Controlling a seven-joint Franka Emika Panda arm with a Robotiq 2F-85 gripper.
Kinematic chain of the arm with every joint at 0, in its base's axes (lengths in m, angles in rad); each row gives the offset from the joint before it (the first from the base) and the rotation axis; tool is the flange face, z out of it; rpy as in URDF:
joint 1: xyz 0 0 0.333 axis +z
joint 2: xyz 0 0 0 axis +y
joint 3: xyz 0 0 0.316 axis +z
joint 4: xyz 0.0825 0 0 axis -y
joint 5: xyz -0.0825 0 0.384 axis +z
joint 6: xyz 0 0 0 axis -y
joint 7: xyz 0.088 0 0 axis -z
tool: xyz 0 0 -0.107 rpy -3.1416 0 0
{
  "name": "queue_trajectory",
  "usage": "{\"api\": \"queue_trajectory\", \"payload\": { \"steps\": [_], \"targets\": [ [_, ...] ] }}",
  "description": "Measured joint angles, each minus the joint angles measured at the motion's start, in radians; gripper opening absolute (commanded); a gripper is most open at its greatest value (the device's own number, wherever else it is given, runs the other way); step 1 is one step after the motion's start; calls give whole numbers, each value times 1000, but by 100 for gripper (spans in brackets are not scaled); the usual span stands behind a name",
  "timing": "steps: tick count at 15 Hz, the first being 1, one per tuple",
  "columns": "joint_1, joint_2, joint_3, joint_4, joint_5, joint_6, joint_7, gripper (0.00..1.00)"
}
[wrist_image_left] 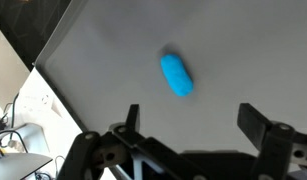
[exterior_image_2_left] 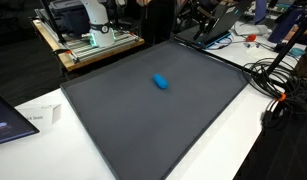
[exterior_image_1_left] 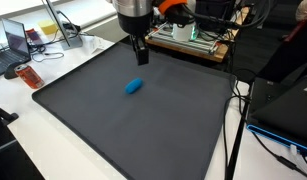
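Jaws spread apart, blue capsule [wrist_image_left: 176, 75] beyond, on dark mat [wrist_image_left: 243, 40]

Black, blocky pincer [exterior_image_1_left: 140, 55] on a pale grey wrist [exterior_image_1_left: 133, 10]

A white table [exterior_image_1_left: 53, 135] was seen in an exterior view, most of its top covered by a large dark grey mat [exterior_image_1_left: 143, 120] laid flat on it. A small blue capsule [exterior_image_1_left: 134, 86] was found lying on the mat near its middle, well apart from every edge. Beside the mat, an orange can [exterior_image_1_left: 30, 76] and a laptop [exterior_image_1_left: 15, 42] were set on the bare top, and black cables [exterior_image_2_left: 278, 95] were strewn along another side.
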State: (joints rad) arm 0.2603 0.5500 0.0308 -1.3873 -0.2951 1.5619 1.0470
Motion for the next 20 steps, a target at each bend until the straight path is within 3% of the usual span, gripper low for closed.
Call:
{"api": "queue_trajectory", "payload": {
  "steps": [10, 20],
  "targets": [
    [11, 33, -7, 9, -6, -1, 11, 100],
    [28, 197, -47, 92, -6, -3, 255, 100]
  ]
}}
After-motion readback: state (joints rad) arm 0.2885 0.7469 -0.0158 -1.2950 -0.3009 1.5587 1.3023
